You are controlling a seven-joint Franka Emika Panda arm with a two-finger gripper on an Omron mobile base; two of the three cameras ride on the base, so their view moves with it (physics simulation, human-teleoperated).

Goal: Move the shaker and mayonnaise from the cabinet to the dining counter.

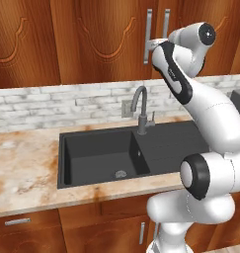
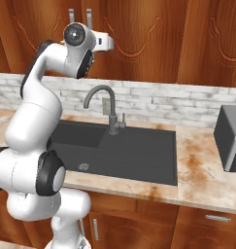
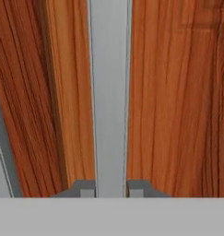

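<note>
Reddish-brown wooden wall cabinet (image 1: 101, 39) with carved curved door panels hangs above black sink (image 1: 101, 155), doors shut. White arm reaches up to it. 2-finger gripper (image 3: 111, 188) sits on 1 long vertical silver bar handle (image 3: 110, 92); 2 dark finger tips (image 3: 83, 188) pressed against either side of bar, jaws narrow, clamped on handle. Grey curved faucet (image 1: 140, 106) behind sink. Dark grey boxy appliance (image 2: 229, 138) on beige marble-look counter (image 2: 202, 170) right of sink.

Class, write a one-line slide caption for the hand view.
Gripper shut on a silver bar handle of the closed wooden cabinet.
</note>
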